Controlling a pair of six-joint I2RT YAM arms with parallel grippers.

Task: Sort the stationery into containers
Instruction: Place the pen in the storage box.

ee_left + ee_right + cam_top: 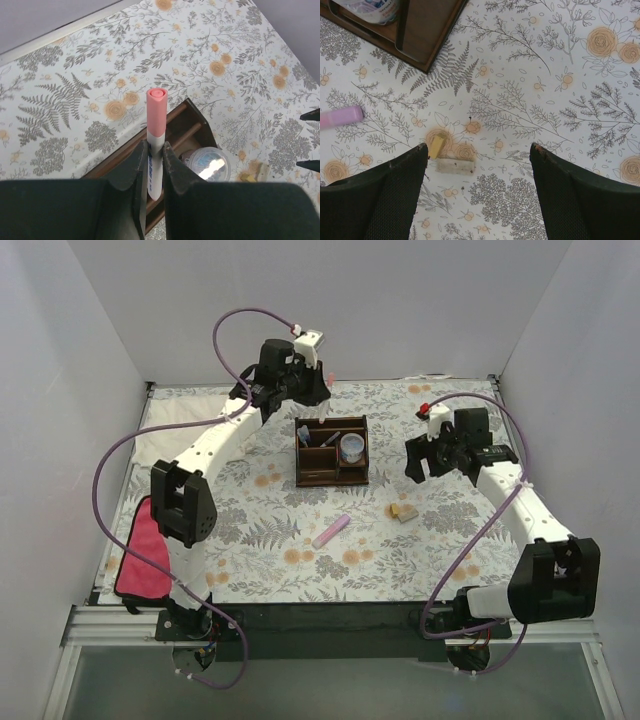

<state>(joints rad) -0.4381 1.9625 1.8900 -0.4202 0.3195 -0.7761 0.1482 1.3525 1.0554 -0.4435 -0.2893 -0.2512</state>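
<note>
Over the organiser [187,131], a light, stiff, slippery pink-and-white pen [155,135] is pinched low on its barrel by the left tool [152,150], while the right tool [479,155] is spread wide.

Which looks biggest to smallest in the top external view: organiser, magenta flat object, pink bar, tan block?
1. Dark brown organiser.
2. Magenta flat object, close to the organiser in apparent area and partly hidden by the left arm, so the top two are unsure.
3. Pale pink bar.
4. Tan block, clearly smaller than the bar.
</note>
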